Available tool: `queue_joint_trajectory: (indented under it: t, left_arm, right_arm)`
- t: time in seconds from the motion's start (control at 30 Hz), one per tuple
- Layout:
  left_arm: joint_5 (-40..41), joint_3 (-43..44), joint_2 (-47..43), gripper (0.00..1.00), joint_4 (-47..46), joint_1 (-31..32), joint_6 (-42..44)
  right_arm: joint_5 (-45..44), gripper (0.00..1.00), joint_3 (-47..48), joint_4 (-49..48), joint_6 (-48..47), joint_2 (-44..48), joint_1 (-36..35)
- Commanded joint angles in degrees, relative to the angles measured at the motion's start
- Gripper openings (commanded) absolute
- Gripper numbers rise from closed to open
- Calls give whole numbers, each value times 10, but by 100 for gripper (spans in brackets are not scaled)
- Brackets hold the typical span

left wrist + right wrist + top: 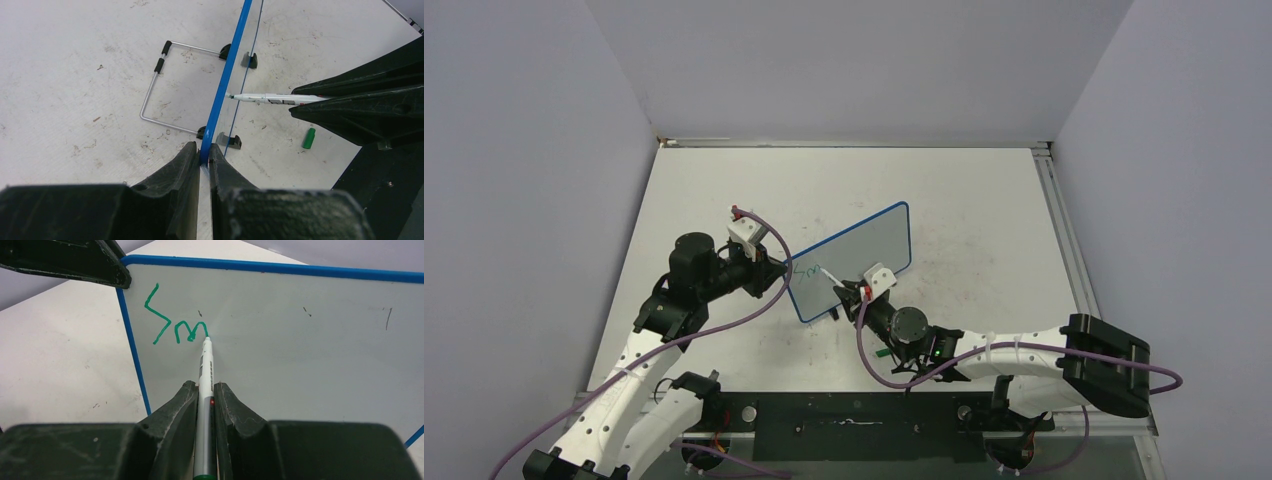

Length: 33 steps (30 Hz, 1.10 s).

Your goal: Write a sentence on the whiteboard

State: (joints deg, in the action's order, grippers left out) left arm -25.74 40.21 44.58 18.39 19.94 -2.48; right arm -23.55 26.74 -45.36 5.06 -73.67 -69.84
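The whiteboard (854,255) with its thin blue frame stands tilted on the table. My left gripper (204,152) is shut on the board's blue left edge (227,75). My right gripper (205,390) is shut on a white marker (206,370) with a green end. The marker's tip touches the board face right after the green letters. The sentence (175,322) consists of a tall zigzag stroke and an "m" shape near the upper left corner. From above, the right gripper (856,292) sits just in front of the middle of the board's lower edge.
A green marker cap (309,138) lies on the table in front of the board. A bent wire stand (155,90) props the board from behind, with small black feet (230,141) at its base. Grey walls enclose the scuffed white tabletop (984,230).
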Motion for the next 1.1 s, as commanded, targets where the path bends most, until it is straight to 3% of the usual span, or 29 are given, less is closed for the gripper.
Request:
queue_joint_trajectory:
  t: [0.0, 0.33, 0.77, 1.07]
  left_arm:
    - [-7, 2, -3, 0, 15, 4, -1]
    - [-8, 2, -1, 0, 14, 4, -1]
    - [-5, 3, -1, 0, 15, 4, -1]
    - [-6, 2, -3, 0, 16, 4, -2]
  right_arm:
    - [-11, 5, -10, -16, 19, -7, -2]
    - [-6, 5, -15, -16, 25, -5, -2]
    - [-11, 5, -1, 9, 3, 75, -20]
    - [-25, 5, 13, -2, -14, 54, -19]
